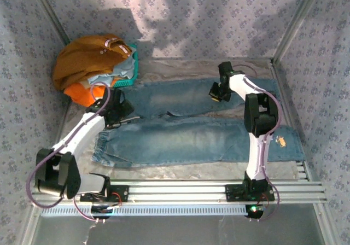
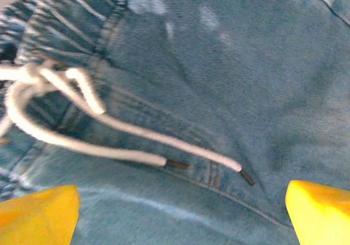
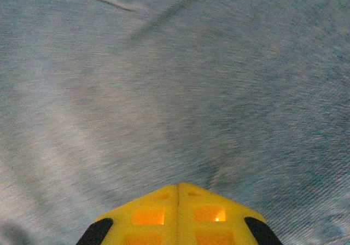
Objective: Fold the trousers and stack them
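The faded mid-blue denim trousers lie spread flat on the surface, waist to the left and legs running right. The left pincer hangs wide open over the waistband. I judge it should bite the band's edge clear of the white drawstring cord. The right pincer is closed tip to tip over the far leg. The left wrist view gives cord and stitching detail, while the overhead view gives the whole layout.

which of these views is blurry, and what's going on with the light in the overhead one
Top external: fairly sharp, but patchy sunlight and dark shadows dapple the back wall; the jeans read clearly. Left wrist: the drawstring is fairly clear, the waistband at upper left smeared, the open left gripper soft-edged. Right wrist: the denim is streaked with blur, while the shut right gripper looks crisp.
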You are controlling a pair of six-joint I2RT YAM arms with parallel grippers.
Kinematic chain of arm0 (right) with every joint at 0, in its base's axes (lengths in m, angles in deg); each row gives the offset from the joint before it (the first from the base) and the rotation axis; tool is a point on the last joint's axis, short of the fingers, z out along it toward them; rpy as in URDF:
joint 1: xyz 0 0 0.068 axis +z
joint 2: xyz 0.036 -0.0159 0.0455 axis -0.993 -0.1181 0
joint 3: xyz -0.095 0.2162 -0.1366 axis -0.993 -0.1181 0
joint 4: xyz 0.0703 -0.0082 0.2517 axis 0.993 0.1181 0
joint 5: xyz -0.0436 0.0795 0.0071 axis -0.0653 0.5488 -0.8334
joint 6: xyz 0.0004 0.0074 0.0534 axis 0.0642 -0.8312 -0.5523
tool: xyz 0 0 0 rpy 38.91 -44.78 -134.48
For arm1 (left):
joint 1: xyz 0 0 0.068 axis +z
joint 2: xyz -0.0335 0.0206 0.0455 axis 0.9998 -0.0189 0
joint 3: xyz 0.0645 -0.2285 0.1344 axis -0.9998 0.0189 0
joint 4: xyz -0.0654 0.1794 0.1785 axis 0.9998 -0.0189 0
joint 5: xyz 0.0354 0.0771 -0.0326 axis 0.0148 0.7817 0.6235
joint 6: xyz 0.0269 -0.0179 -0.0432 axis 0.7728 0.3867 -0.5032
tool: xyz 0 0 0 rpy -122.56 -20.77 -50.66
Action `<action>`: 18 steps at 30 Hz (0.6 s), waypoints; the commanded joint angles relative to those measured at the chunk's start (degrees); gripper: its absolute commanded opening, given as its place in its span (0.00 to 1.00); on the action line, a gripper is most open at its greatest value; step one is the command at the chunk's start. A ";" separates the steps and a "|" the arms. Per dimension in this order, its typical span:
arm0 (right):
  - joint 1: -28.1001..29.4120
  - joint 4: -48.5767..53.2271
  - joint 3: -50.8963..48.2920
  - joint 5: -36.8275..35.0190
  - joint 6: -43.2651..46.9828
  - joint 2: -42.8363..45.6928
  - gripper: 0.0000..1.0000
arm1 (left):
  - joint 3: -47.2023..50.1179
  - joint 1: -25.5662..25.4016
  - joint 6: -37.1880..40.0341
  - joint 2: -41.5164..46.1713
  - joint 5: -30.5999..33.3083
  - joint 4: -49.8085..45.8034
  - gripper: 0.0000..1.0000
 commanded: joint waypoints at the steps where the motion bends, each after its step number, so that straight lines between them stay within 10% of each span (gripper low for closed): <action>1: 0.45 0.71 -2.34 0.77 -1.37 0.33 0.00 | -1.81 0.45 1.33 -8.69 0.03 1.97 0.97; 18: 1.47 -7.56 -24.22 3.01 -2.27 10.35 0.00 | 6.66 14.85 -3.01 -14.64 0.59 6.30 0.98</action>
